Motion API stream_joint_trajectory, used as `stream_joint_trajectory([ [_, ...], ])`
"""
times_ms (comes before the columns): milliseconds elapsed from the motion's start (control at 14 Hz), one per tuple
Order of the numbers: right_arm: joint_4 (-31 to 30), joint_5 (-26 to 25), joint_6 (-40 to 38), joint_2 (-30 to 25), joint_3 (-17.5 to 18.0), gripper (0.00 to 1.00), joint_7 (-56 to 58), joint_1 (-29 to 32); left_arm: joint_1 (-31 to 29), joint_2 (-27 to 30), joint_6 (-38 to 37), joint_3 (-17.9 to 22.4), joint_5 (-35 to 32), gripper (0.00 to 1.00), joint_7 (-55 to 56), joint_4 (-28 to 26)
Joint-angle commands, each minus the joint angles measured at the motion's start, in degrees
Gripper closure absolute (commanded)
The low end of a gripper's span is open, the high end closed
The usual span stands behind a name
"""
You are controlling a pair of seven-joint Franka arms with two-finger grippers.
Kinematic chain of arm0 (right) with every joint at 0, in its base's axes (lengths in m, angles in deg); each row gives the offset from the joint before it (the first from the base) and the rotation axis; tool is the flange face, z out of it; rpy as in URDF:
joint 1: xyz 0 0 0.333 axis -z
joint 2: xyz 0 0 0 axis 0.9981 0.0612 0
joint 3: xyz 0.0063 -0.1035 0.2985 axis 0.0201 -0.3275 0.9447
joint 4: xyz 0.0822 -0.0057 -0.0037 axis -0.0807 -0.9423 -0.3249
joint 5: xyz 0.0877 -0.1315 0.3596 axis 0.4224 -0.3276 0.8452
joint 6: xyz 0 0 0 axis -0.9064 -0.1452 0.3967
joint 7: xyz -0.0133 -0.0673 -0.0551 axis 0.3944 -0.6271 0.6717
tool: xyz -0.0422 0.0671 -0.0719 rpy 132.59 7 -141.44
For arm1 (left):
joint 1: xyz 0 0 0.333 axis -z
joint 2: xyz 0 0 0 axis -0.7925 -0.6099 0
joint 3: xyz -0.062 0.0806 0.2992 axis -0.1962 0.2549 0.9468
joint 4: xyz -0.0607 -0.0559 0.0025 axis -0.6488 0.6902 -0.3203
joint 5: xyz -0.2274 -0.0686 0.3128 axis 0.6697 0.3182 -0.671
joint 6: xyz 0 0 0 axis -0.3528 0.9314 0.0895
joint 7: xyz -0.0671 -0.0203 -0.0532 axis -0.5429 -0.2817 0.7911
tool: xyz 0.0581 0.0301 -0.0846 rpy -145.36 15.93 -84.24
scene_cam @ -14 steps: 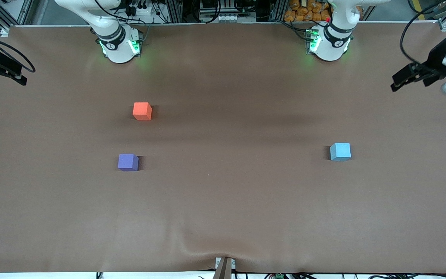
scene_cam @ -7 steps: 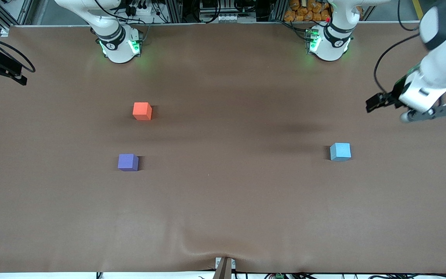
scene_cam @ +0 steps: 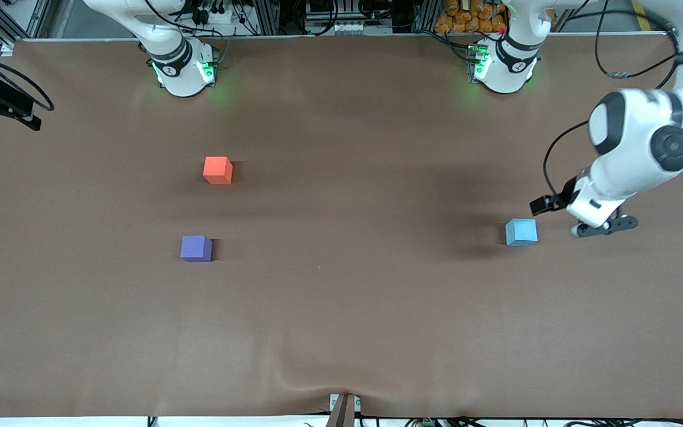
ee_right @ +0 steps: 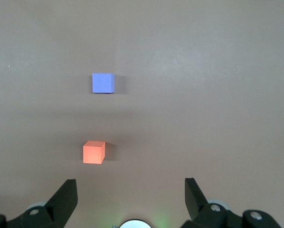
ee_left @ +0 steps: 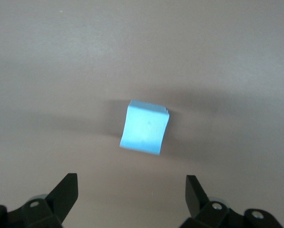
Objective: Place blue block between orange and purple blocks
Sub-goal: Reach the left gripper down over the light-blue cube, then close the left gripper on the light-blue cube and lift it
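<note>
Left gripper (ee_left: 130, 192), jaws spread wide and empty, has been brought down from the table's edge to just beside the blue block (scene_cam: 521, 232), which is untouched toward the left arm's end, well apart from the orange block (scene_cam: 218, 170) and purple block (scene_cam: 196, 248); grasping is judged imminent. Right gripper (ee_right: 129, 192) is held waiting, jaws wide.

Blue block (scene_cam: 521, 232): light sky-blue, plain, at 3 o'clock. Orange block (scene_cam: 217, 169): orange-red, at 10 o'clock. Purple block (scene_cam: 195, 248): violet, at 9 o'clock. Table (scene_cam: 341, 308): uniform brown (unpatterned). Left gripper (ee_left: 131, 199): black fingers.
</note>
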Motion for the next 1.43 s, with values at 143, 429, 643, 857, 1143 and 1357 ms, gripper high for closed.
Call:
stream_joint_trajectory([
  [143, 1.41, -0.43, -0.97, 0.45, 0.74, 0.0, -0.65, 1.03, -0.35, -5.15, 7.83, -0.38, 0.02, 0.0, -0.19, -1.5],
  [429, 1.32, -0.25, -0.97, 0.54, 0.83, 0.0, -0.66, 1.03, -0.18, -8.24, 11.71, -0.38, 0.02, 0.0, -0.46, -2.47],
  [643, 1.32, -0.34, -0.97, 0.54, 0.83, 0.0, -0.66, 1.03, 0.09, -10.34, 13.11, -0.38, 0.02, 0.0, -0.46, -2.55],
  [857, 1.32, -0.34, -0.97, 0.54, 0.83, 0.0, -0.66, 1.03, 0.26, -11.4, 14.43, -0.38, 0.02, 0.0, -0.46, -2.99],
  [1143, 1.32, -0.34, -0.97, 0.54, 0.74, 0.0, -0.66, 1.03, 0.53, -13.51, 17.07, -0.38, 0.02, 0.0, -0.46, -3.08],
  [1357, 1.32, -0.25, -0.97, 0.54, 0.74, 0.0, -0.66, 1.03, 1.05, -14.13, 17.16, -0.38, 0.02, 0.22, -0.72, -3.08],
])
